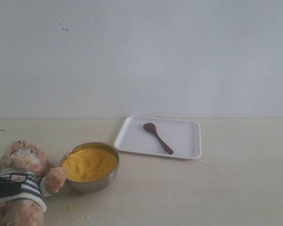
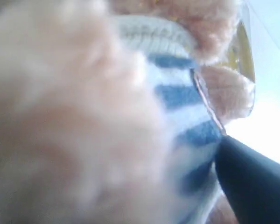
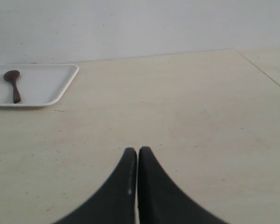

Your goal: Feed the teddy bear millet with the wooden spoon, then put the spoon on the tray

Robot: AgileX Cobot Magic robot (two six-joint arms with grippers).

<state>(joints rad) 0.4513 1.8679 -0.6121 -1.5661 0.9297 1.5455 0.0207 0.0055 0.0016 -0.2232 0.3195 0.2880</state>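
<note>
The spoon (image 1: 158,137) lies slantwise in the tray (image 1: 185,135), with nothing touching it. Near the tray's left front corner stands a steel bowl (image 1: 92,185) heaped with millet (image 1: 89,163). The bear (image 1: 23,160) sits beside the bowl, one paw at its rim. The left claw (image 1: 1,187) lies across the bear's striped shirt, showing one dark finger (image 2: 256,186); it is spread, not pinching. The right claw (image 3: 137,155) is pressed together and empty, over the table (image 1: 226,188), apart from the tray.

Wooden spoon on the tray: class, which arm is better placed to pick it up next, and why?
Right, probably. The right gripper is shut on nothing and its camera faces the wooden spoon on the tray across the table. The left gripper is against the teddy bear, left of the millet.
</note>
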